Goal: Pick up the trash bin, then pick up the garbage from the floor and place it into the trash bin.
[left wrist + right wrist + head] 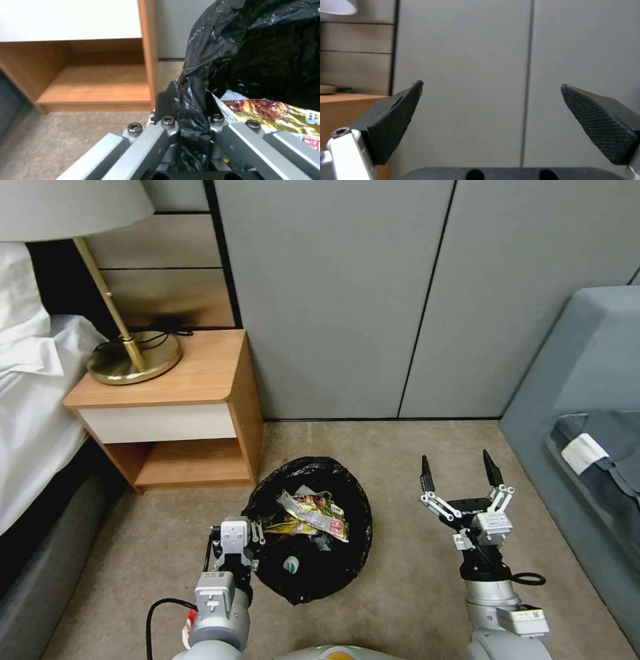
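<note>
Beside the nightstand (193, 400), at its four o'clock, the trash bin (310, 527) is held over the carpet; the left gripper (248, 533) pinches its bag-covered rim at nine o'clock. Wrappers (313, 512) and a small bottle (291, 563) lie inside. At three o'clock the right gripper (460, 473) hovers, spread and empty. That one-sided pinch on slippery plastic could let the bin tip and spill.

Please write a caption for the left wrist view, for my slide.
Left gripper shut on the trash bin's black bag rim, yellow wrapper inside, nightstand behind.
</note>
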